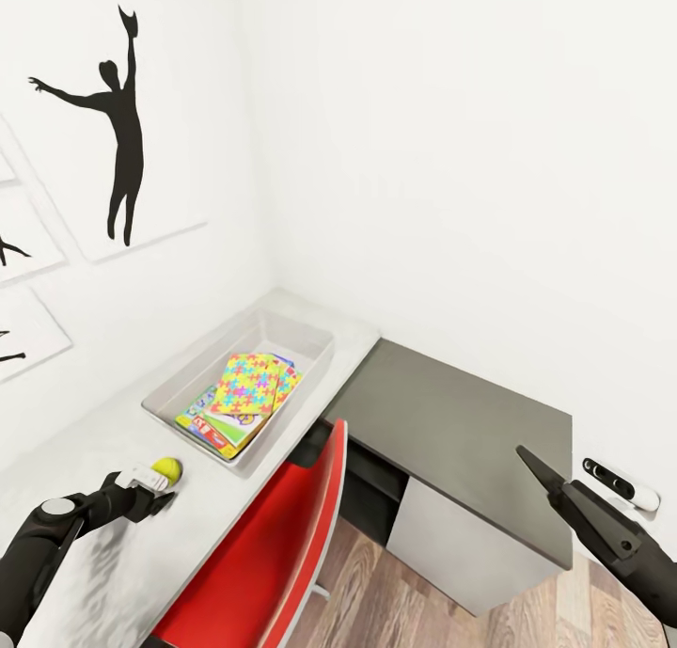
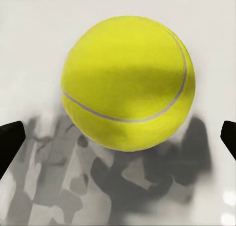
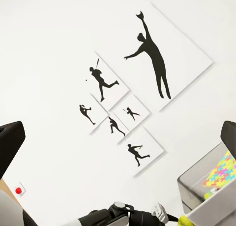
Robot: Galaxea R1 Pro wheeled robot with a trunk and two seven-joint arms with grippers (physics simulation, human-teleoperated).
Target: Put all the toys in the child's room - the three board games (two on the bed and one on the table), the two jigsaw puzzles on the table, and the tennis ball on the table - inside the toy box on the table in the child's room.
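Observation:
The tennis ball (image 1: 167, 467) rests on the pale table (image 1: 113, 563), just short of the toy box (image 1: 188, 373). My left gripper (image 1: 156, 486) is open right behind it. In the left wrist view the tennis ball (image 2: 128, 80) lies between the spread fingertips (image 2: 10, 142), which do not touch it. Inside the toy box a jigsaw puzzle (image 1: 246, 383) lies on top, with a second puzzle's edge (image 1: 285, 377) and flat board games (image 1: 218, 425) beneath it. My right gripper (image 1: 538, 469) hangs open over the lower dark grey top (image 1: 461, 422). The right wrist view also catches the toy box (image 3: 199, 186).
A red chair (image 1: 273, 554) is tucked against the table's front edge between my arms. Baseball silhouette pictures (image 1: 118, 131) hang on the left wall. A small white device (image 1: 621, 482) is fixed to the right wall. Wood-plank floor (image 1: 395, 601) lies below.

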